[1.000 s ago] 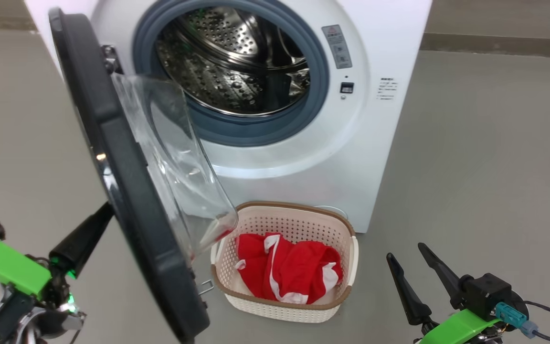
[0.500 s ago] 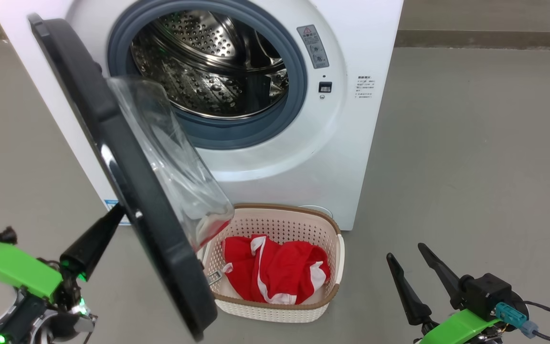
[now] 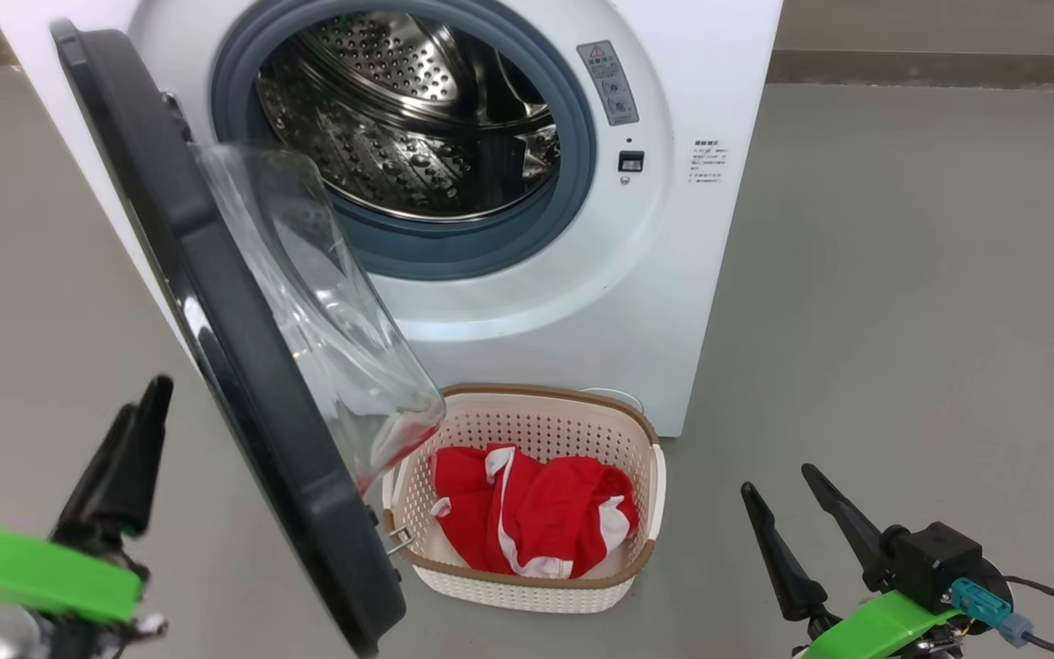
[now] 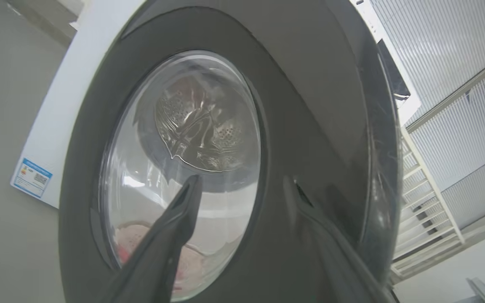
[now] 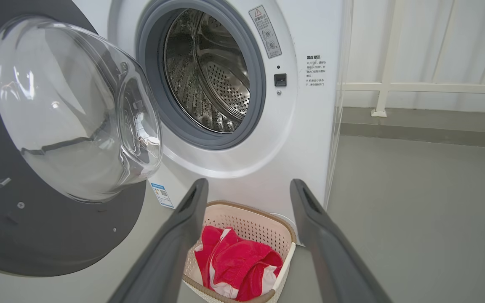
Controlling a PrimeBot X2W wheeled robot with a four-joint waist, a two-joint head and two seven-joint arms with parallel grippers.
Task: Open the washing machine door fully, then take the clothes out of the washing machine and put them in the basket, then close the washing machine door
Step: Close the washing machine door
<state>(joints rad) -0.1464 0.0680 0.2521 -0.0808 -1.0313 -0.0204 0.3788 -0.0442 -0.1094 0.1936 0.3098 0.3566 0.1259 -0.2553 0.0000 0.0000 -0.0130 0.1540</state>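
Note:
The washing machine stands with its steel drum bare of fabric. The washing machine door hangs out to the left, its glass bowl facing the drum. Below it on the floor, the basket holds the red clothes. My left gripper is open, a short way off the door's outer face, holding nothing. Low on the right, my right gripper is open and empty, short of the basket.
Grey floor spreads to the right of the machine and basket. A white railing runs along the wall behind on the right. A blue sticker marks the machine's lower left front.
My left gripper has opened and drawn back, down and left, from the door's outer rim it was against. The head camera shifted. The right arm has stayed put.

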